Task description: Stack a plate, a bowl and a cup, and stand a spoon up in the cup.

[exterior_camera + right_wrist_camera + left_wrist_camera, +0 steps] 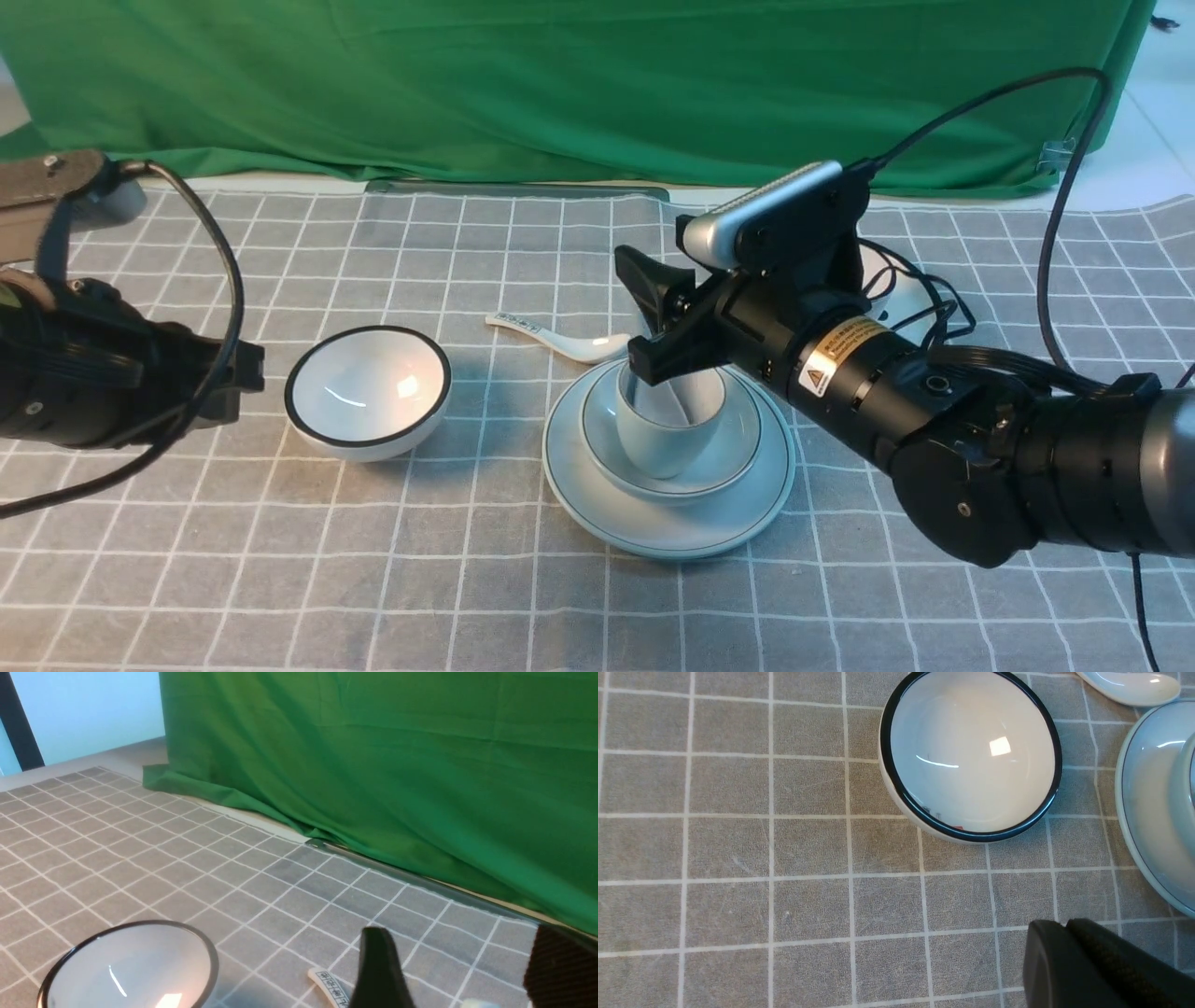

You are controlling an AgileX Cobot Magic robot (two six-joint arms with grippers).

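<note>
Three pieces stacked on table (448,588): plate (672,534), bowl (733,448), cup (658,446). Fourth, spoon (689,397), apparently leaning in cup, handle slanting toward my right tool (635,313), fingers parted just above. Left tool (250,366), closed, well apart.

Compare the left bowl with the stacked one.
The left bowl has a thick black rim; the stacked bowl has a thin dark line. The left bowl sits alone and empty on the cloth; the stacked bowl rests on the plate and holds the cup. Both are round and pale.
</note>
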